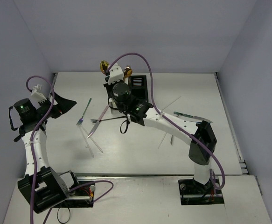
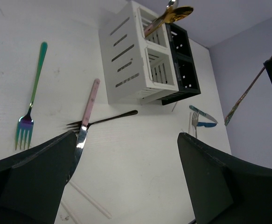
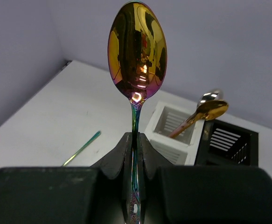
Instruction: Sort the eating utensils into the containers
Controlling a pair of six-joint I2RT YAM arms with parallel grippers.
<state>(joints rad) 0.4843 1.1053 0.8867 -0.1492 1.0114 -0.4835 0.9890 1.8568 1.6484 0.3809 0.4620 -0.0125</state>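
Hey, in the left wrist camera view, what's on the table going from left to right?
Iridescent teal-handled fork → pink-handled silver knife → white slotted square caddy → black slotted square caddy → blue-handled utensil. The thin black fork crossing the knife is left out.

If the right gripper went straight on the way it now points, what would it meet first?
Probably the back wall, as the right gripper points nearly level, well above the table; the held iridescent spoon would arrive first. Depth is hard to judge.
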